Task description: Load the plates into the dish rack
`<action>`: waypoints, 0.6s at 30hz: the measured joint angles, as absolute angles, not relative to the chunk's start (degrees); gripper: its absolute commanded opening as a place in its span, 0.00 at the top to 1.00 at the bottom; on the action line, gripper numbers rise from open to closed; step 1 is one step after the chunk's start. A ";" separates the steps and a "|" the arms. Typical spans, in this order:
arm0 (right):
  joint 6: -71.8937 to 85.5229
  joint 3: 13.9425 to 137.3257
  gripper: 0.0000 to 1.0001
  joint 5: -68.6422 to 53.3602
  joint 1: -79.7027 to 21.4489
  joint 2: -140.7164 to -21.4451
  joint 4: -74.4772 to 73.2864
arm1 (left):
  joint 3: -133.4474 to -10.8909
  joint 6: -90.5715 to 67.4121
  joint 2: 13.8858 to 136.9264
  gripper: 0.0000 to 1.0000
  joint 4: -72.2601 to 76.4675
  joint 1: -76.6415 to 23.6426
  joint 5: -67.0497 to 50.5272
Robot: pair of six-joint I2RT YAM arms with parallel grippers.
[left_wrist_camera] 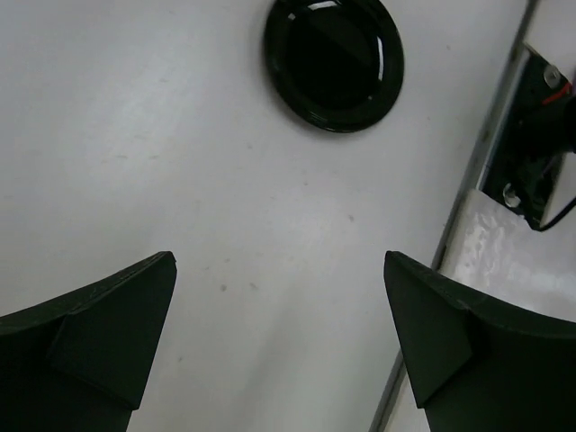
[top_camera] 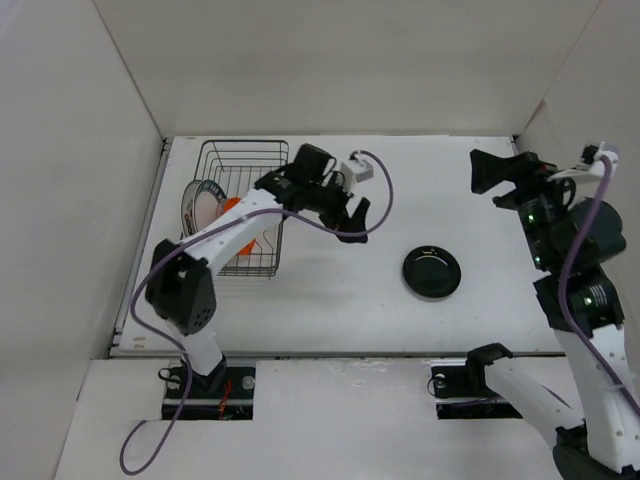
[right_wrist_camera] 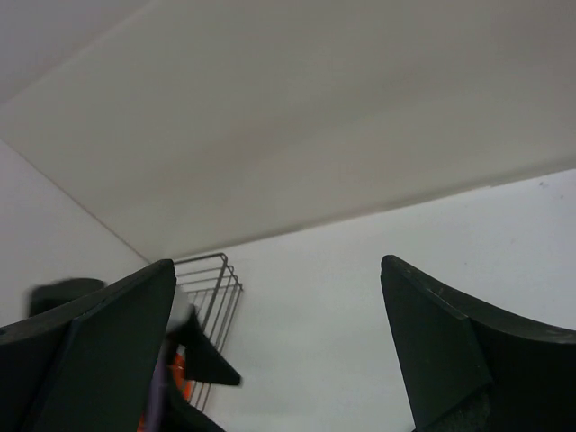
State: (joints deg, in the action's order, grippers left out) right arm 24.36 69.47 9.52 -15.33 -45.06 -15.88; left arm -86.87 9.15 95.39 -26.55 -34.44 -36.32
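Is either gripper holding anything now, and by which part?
Nothing is held. The left gripper and right gripper both stand open and empty; the black plate lies free on the table.

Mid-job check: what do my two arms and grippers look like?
The left arm and right arm have white links and black joint housings, each trailing a purple cable. Green lights glow on the right arm. The left gripper and right gripper have broad, matte black, wedge-shaped fingers.
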 measured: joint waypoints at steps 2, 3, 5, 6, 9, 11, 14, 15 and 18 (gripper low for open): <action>24.36 71.29 0.00 10.31 -15.31 -42.65 -17.50 | -86.78 8.49 100.77 0.00 -24.93 -37.12 -39.18; 24.36 71.96 0.00 10.59 -15.31 -41.78 -17.98 | -86.76 7.86 103.15 0.00 -24.10 -38.17 -40.53; 24.34 72.44 0.00 10.83 -15.31 -40.36 -18.63 | -86.78 6.35 106.76 0.00 -21.80 -39.35 -42.46; 24.34 72.40 0.00 10.98 -15.31 -39.70 -19.42 | -86.83 5.39 108.29 0.00 -20.58 -39.51 -43.29; 24.34 72.36 0.00 10.98 -15.31 -38.65 -21.52 | -88.44 2.02 112.42 0.02 -17.56 -39.22 -45.17; 24.36 72.36 0.00 10.94 -15.31 -38.48 -22.65 | -91.20 -0.40 115.87 0.03 -15.46 -39.11 -47.03; 24.38 72.27 0.00 10.66 -15.31 -38.50 -23.79 | -95.18 -3.60 120.77 0.05 -13.06 -38.96 -48.88; 24.38 72.27 0.00 10.48 -15.31 -38.50 -24.08 | -95.98 -4.45 122.04 0.05 -12.34 -39.00 -49.30; 24.38 72.27 0.00 10.02 -15.31 -38.54 -24.25 | -96.79 -7.16 124.84 0.06 -10.96 -39.53 -49.95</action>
State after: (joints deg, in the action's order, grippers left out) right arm 24.38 72.27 10.02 -15.31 -38.54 -24.25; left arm -96.79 -7.16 124.84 -10.96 -39.53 -49.95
